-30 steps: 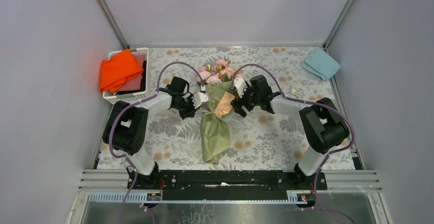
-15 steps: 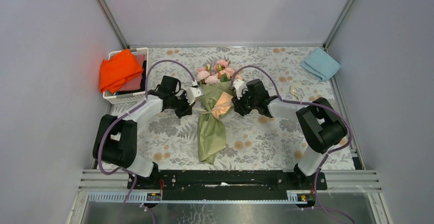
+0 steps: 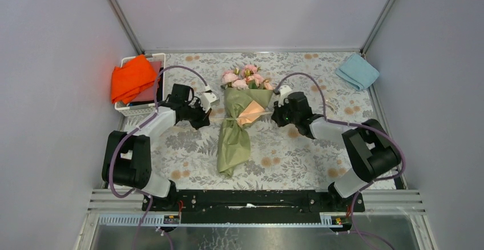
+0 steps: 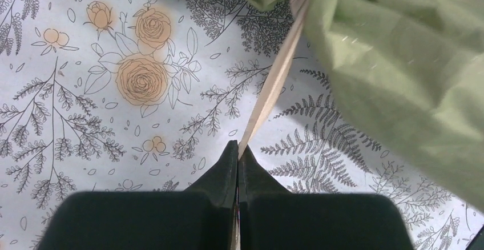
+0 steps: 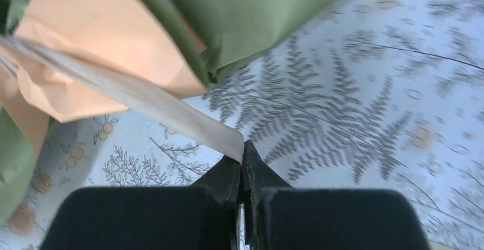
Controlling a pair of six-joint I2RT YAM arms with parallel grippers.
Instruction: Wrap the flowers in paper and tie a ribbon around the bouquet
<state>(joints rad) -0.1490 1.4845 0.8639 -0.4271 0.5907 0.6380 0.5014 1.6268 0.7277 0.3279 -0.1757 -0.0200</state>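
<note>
The bouquet (image 3: 235,125) lies lengthwise mid-table, pink flowers (image 3: 245,77) at its far end in a cone of olive-green paper (image 3: 233,144) with a peach inner flap (image 3: 249,113). The cream ribbon (image 4: 274,81) crosses the cone's waist and runs out taut to both sides. My left gripper (image 3: 208,112) is left of the cone, shut on one end of the ribbon (image 4: 238,153). My right gripper (image 3: 278,115) is right of it, shut on the other ribbon end (image 5: 171,104), which comes off the peach flap (image 5: 91,39).
A white basket (image 3: 130,108) with an orange cloth (image 3: 132,77) stands at the far left. A light blue folded cloth (image 3: 357,71) lies at the far right corner. A small clear object (image 3: 331,100) lies near it. Grey walls close in three sides.
Both grippers have drawn outward from the bouquet, left going left and right going right. The right gripper has shut on the ribbon, which now runs taut. The bouquet shifted slightly.
</note>
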